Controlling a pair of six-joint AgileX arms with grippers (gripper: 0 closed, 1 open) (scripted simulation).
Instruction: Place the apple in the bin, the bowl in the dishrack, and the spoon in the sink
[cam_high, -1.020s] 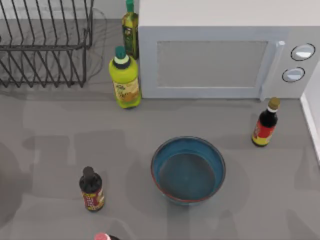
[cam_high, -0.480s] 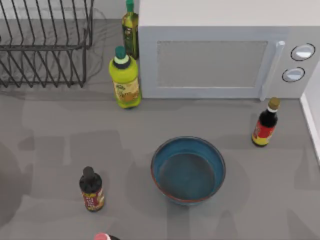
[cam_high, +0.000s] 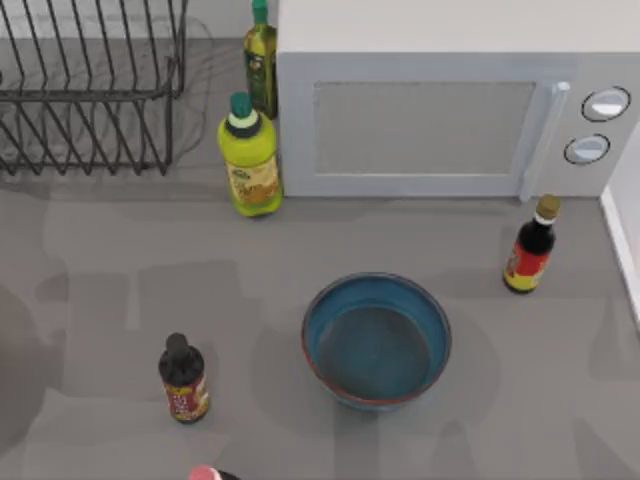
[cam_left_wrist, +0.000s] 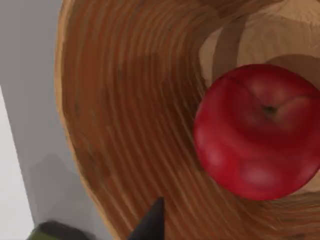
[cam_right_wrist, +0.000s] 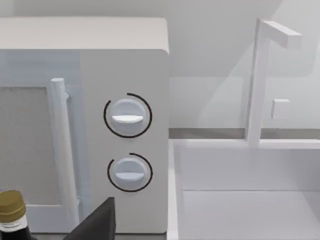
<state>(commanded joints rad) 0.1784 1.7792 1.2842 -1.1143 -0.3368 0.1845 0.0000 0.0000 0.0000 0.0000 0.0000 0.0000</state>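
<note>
Nothing on the table has shifted since a second ago: your bowl (cam_high: 376, 340) sits where it did, rack (cam_high: 90, 85) well off at the far left. Your left wrist view looks down on the apple (cam_left_wrist: 257, 132) lying inside a wooden bin (cam_left_wrist: 125, 125). One dark fingertip (cam_left_wrist: 150, 224) shows beside it; whether either hand is open, you cannot tell. The bowl looks next.

Red apple (cam_left_wrist: 257, 132), blue-teal bowl (cam_high: 376, 340)
</note>
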